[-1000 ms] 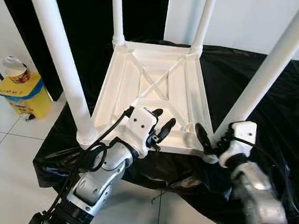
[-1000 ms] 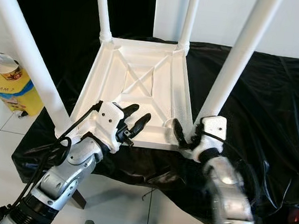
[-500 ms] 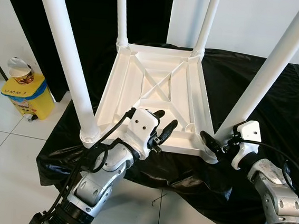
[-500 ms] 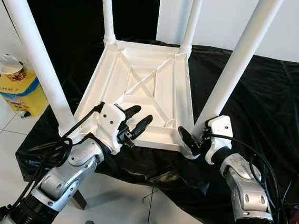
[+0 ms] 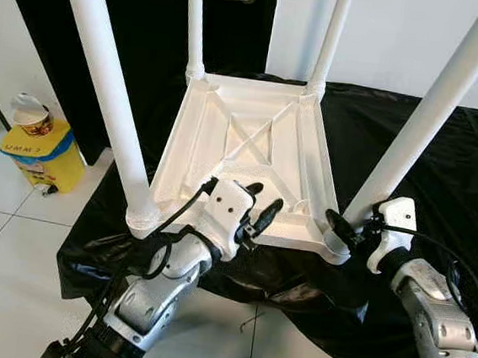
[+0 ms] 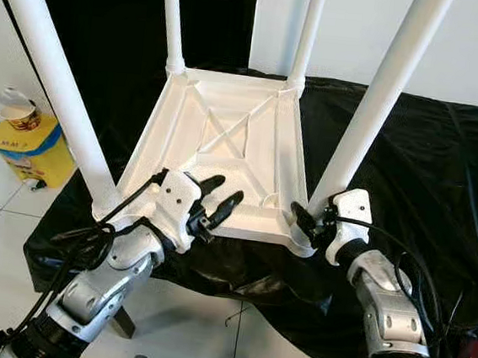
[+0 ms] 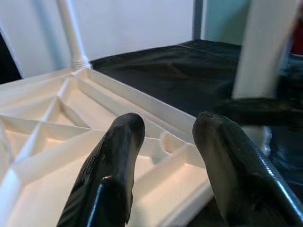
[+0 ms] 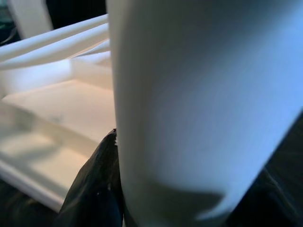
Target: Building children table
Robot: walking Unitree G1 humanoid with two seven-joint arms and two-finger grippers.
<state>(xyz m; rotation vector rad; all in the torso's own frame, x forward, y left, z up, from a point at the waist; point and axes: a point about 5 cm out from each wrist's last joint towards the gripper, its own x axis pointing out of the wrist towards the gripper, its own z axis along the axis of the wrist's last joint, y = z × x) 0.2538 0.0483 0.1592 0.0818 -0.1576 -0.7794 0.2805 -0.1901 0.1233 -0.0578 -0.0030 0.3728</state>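
1. Upturned white children's table (image 5: 246, 150) lies on a black cloth (image 5: 444, 165), 4 legs up.
2. Left gripper (image 5: 257, 208) hovers spread over its near edge.
3. Right gripper (image 5: 341, 231) clasps the near-right leg (image 5: 422, 129) at its base.

The white plastic children's table (image 5: 247, 142) lay upside down on a black-draped surface (image 5: 442, 177), its ribbed underside facing up with an X-shaped brace (image 5: 250, 138) in the middle. Four white round legs stood upright from its corners: the near left leg (image 5: 108, 90), the near right leg (image 5: 432, 113), the far left leg (image 5: 195, 22) and the far right leg (image 5: 331, 35). Its near edge reached close to the near edge of that surface.
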